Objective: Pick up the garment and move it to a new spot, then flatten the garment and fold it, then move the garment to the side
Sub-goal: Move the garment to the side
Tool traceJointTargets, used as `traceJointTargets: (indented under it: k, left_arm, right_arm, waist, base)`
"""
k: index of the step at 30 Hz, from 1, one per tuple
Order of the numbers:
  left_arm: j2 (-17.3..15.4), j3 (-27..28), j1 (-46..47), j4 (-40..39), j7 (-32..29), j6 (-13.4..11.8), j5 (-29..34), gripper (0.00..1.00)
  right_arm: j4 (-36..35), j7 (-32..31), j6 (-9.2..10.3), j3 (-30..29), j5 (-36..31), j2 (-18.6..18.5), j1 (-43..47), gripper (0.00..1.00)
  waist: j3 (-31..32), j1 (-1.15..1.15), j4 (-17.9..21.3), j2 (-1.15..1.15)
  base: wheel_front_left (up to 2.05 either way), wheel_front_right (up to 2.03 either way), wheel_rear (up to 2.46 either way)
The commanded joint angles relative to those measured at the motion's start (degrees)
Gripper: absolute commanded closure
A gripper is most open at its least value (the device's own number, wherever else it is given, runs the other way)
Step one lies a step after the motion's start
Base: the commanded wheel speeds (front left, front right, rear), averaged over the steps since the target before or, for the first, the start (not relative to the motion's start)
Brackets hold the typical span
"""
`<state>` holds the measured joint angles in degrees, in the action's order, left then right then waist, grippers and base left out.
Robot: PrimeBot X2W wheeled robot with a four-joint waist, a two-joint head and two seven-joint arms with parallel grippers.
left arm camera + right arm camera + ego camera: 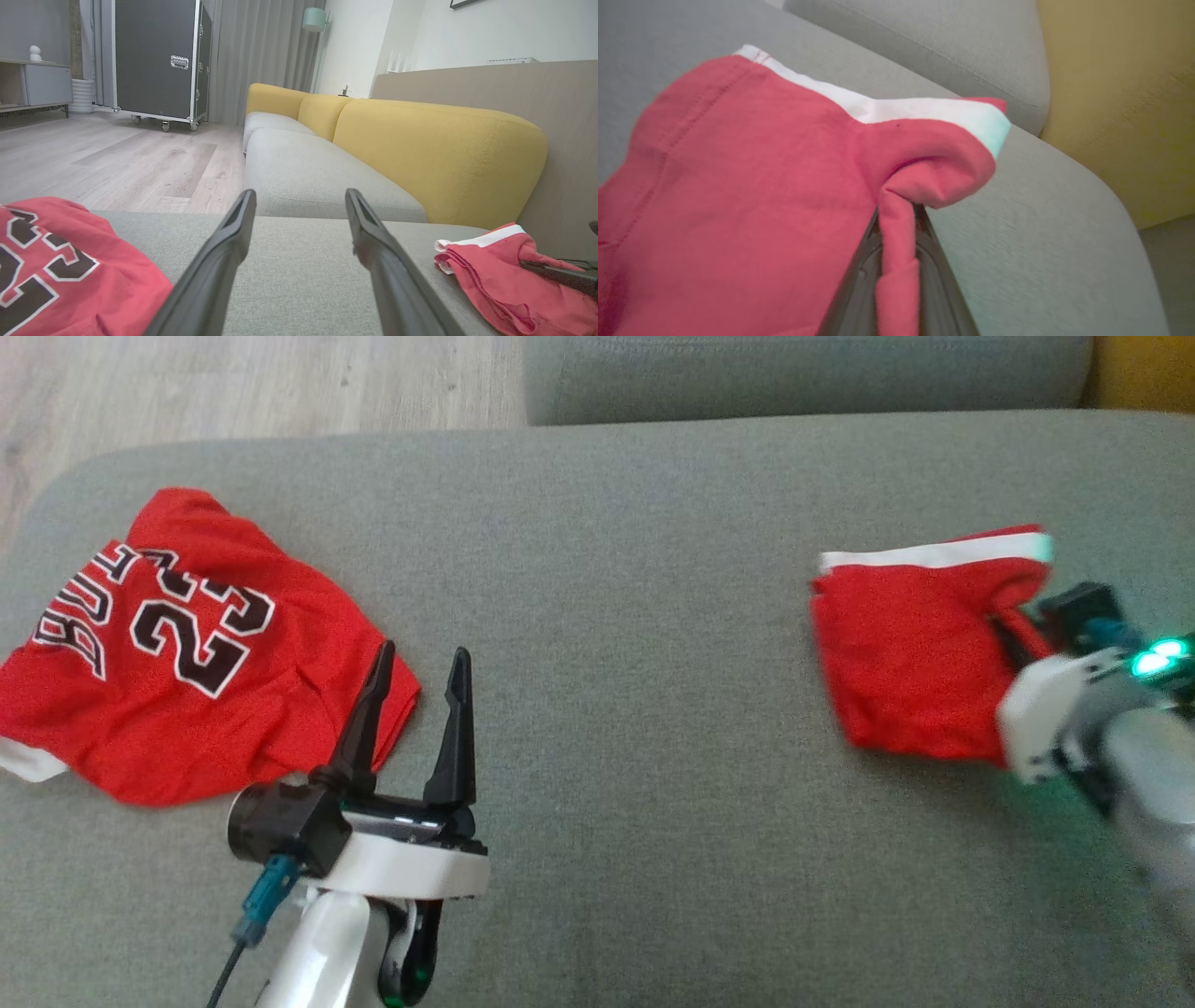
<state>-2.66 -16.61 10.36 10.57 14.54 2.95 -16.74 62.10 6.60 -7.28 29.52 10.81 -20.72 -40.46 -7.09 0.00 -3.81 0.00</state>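
Pinching a thin fold, our right tool [1018,633] held the red shorts [910,653] at 3 o'clock on the sofa [635,616]. We feared it could slip out, or the pile could flop open. Our left tool [420,663] stood open at 7 o'clock.

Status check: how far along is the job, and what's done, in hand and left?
Done: the white-trimmed red garment looks compact, possibly folded, on the right of the grey cushion. In hand: the right gripper is shut on a fold of it. Left: carrying it aside and releasing. The numbered jersey lies spread, with the left gripper open near it.
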Motion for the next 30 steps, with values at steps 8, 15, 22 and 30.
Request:
traceJointTargets:
  k: [8,15,22,30]
  left_arm:
    - [-0.2,2.6,3.7,-3.2,0.5,0.4,0.3,0.0]
    - [-0.2,2.8,5.2,-4.2,0.5,0.4,0.6,0.0]
    - [-0.2,3.9,6.0,-4.4,0.5,0.6,0.8,0.0]
    - [-0.2,5.2,6.4,-4.5,0.5,1.0,1.1,0.0]
  right_arm:
    - [-9.2,-4.8,-0.21,13.7,8.9,-19.7,-0.5,1.0]
    - [-9.2,-5.8,-0.21,16.5,9.4,-28.5,-0.8,1.0]
    - [-7.1,-5.7,-0.21,15.6,7.1,-30.4,-2.8,1.0]
    - [-2.8,-6.4,-0.21,10.2,3.1,-29.4,-4.7,1.0]
  waist:
    - [-4.0,0.0,-1.1,0.0]
    - [-6.8,0.0,-2.2,0.0]
    - [-8.1,0.0,-2.6,0.0]
    - [-8.4,0.0,-2.8,0.0]
  base:
    - [0.0,0.0,0.0]
    - [0.0,0.0,0.0]
    - [0.0,0.0,0.0]
    - [0.0,0.0,0.0]
